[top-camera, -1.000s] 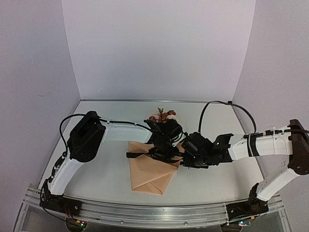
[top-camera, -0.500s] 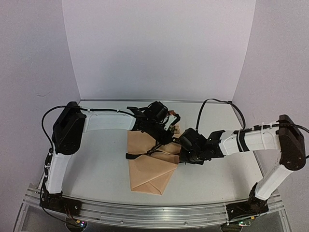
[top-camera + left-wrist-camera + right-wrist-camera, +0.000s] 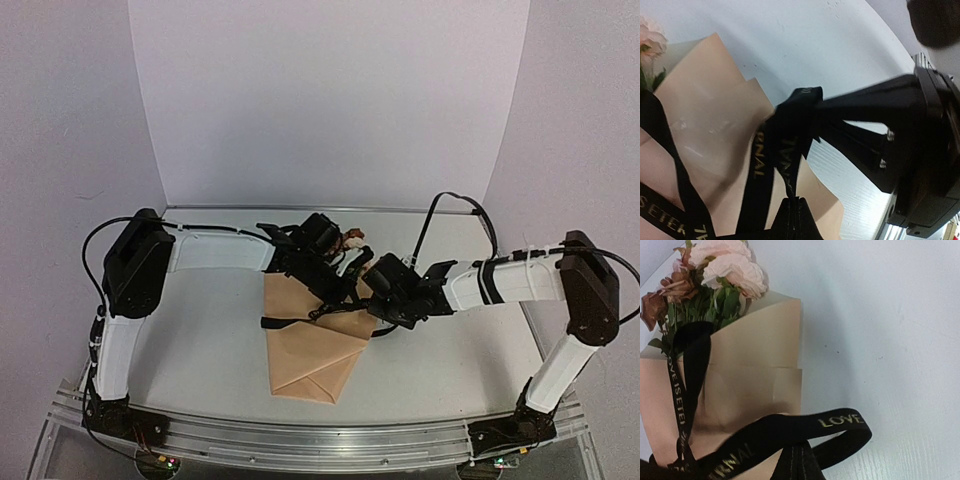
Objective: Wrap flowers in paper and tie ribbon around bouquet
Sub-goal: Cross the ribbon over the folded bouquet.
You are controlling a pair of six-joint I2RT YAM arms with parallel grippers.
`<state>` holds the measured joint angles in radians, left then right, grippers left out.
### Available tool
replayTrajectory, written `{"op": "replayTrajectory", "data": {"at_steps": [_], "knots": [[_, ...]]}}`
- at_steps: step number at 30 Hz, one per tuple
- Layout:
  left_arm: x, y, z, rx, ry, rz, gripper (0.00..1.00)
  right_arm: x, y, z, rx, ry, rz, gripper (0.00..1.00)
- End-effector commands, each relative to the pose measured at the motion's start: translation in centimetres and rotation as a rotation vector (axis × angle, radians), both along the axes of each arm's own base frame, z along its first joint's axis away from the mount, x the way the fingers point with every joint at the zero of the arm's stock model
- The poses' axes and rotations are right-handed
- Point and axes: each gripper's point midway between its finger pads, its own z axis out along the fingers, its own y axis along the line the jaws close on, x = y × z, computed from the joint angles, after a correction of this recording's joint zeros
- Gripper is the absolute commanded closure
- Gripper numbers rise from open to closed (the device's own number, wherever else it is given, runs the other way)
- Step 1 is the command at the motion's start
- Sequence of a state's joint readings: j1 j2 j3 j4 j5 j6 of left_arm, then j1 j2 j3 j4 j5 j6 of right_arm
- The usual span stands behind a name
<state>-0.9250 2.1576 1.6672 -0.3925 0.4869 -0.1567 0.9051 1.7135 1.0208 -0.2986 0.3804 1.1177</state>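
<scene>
My left fingers (image 3: 792, 223) are pressed fully together on the ribbon (image 3: 785, 145). It rises from their tips as a doubled black band with gold letters. My right fingers (image 3: 797, 462) are pinched tight too, on another stretch of ribbon that loops out to either side of their tips. From my left wrist I see the right fingers reaching in from the right, with their tips at the ribbon's upper fold.

The paper (image 3: 310, 355) lies flat near the middle of the table (image 3: 200, 350). It is folded to a point toward my bases, and its wide end faces away from me. The flowers (image 3: 722, 270) stick out of that wide end: pink and cream heads, rust ones beside them, green leaves below. One run of ribbon crosses the paper just under the blooms. From above, a black strand lies across the paper's middle.

Both sets of fingers meet over the wide end, close together. From above they blur into one dark mass, so I cannot tell whether they touch.
</scene>
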Motion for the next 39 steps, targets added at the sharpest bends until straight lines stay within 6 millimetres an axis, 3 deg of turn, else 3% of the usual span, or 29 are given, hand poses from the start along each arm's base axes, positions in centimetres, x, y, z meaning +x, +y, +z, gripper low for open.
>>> {"op": "replayTrajectory", "data": {"at_steps": [1, 6, 13, 21, 23, 26, 32, 36, 39], "knots": [[-1.4, 0.4, 2.9, -0.081, 0.050, -0.064, 1.00, 2.6, 0.2, 0.9, -0.027, -0.088, -0.078, 1.00], [-1.7, 0.2, -0.4, -0.025, 0.134, -0.066, 1.00, 3.1, 0.4, 0.7, -0.045, -0.101, -0.078, 1.00], [-0.8, 0.0, -2.4, 0.013, 0.151, -0.012, 1.00, 2.3, 0.1, 1.6, -0.032, -0.103, -0.048, 0.98], [-0.3, -0.1, -3.5, 0.037, 0.149, 0.011, 1.00, 0.3, -0.6, 4.5, 0.001, -0.134, 0.034, 0.69], [-0.4, 0.0, -3.6, 0.037, 0.149, 0.006, 1.00, -0.1, -1.2, 5.2, 0.001, -0.142, 0.054, 0.57], [-0.6, 0.0, -3.6, 0.033, 0.144, -0.010, 1.00, -0.1, -2.4, 4.2, 0.001, -0.084, 0.077, 0.52], [-0.9, 0.2, -3.6, 0.039, 0.145, -0.032, 1.00, -0.3, -2.4, 1.0, 0.001, 0.012, 0.212, 0.51], [-1.2, 0.5, -3.6, 0.049, 0.142, -0.044, 1.00, -0.3, -1.7, -0.3, 0.030, 0.065, 0.235, 0.50], [-1.2, 0.6, -3.4, 0.047, 0.140, -0.046, 1.00, 0.5, -0.1, 0.3, 0.084, 0.070, 0.240, 0.48]]}}
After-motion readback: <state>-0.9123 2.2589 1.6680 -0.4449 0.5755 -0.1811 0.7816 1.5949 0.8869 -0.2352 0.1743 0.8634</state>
